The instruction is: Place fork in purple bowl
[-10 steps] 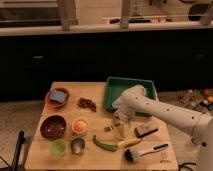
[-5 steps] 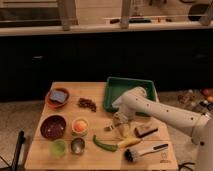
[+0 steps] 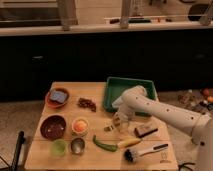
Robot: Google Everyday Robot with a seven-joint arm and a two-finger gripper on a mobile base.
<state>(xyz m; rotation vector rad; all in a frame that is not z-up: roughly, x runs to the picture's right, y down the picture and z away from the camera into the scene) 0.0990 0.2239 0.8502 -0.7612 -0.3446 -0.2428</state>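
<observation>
My gripper (image 3: 120,123) hangs low over the middle of the wooden table (image 3: 100,160), just in front of the green tray (image 3: 129,92). A small slim thing (image 3: 108,128) lies on the table right by the gripper's left side; it may be the fork, but I cannot tell for sure. The purple bowl (image 3: 53,127) stands at the table's left, well left of the gripper, and looks empty.
An orange bowl with a blue block (image 3: 58,97) stands behind the purple bowl. A small orange-yellow bowl (image 3: 79,125), a green cup (image 3: 59,147), a metal cup (image 3: 77,145), a green pepper (image 3: 104,144), a white brush (image 3: 145,151) and a brown block (image 3: 145,131) lie around the gripper.
</observation>
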